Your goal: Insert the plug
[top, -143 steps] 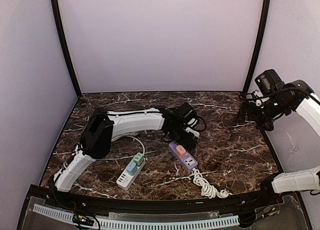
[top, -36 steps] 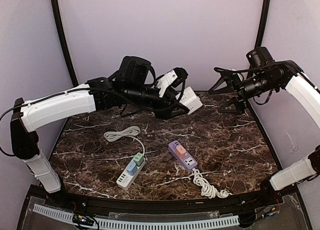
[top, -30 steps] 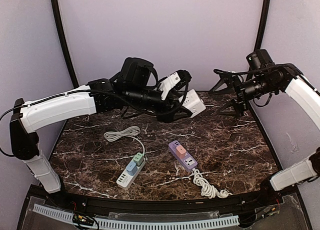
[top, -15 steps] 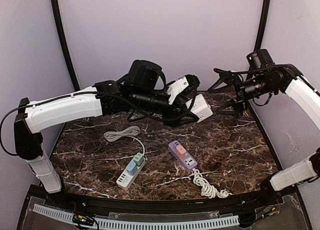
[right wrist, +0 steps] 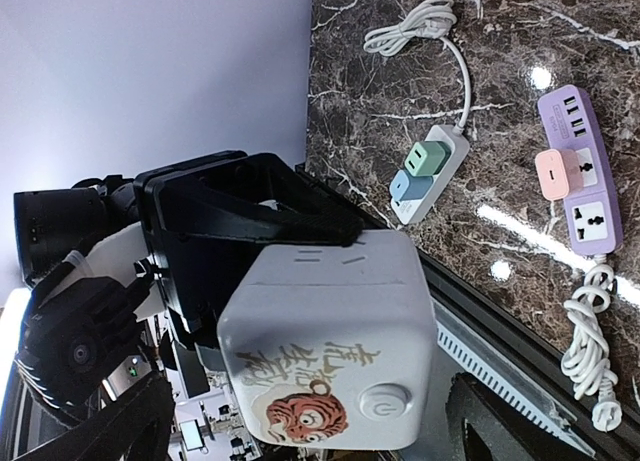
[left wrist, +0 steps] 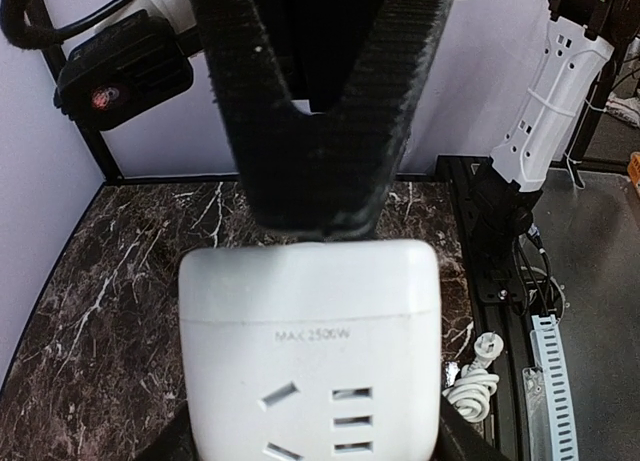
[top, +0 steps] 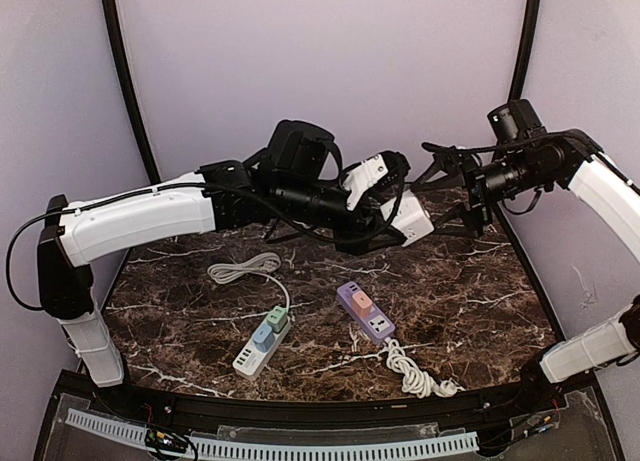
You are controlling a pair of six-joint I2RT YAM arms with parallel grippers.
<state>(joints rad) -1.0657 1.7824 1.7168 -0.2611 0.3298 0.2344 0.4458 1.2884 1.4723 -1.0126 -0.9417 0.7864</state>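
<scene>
Two pincers meet in mid-air above the worktop (top: 480, 291). My left pincer (top: 392, 209) is clenched on the white cube plug (top: 415, 221) and holds it aloft, well clear of the marble. The cube's socket face, printed "MAX 2500W", is turned toward the left wrist camera. My right pincer (top: 450, 193) is spread wide, one finger either side of the cube. I think it is not touching yet, though the overhead view is too crowded to be sure.

I judge the task roughly a third done. The cube is lifted and offered for a handover, but nothing is inserted. The purple power strip (top: 375, 324) lies below with a pink plug (top: 362, 301) already in it.

Nearly five seconds ago the left pincer was low beside that strip and the right pincer hung back at the worktop's right edge. Both have since come together.
</scene>
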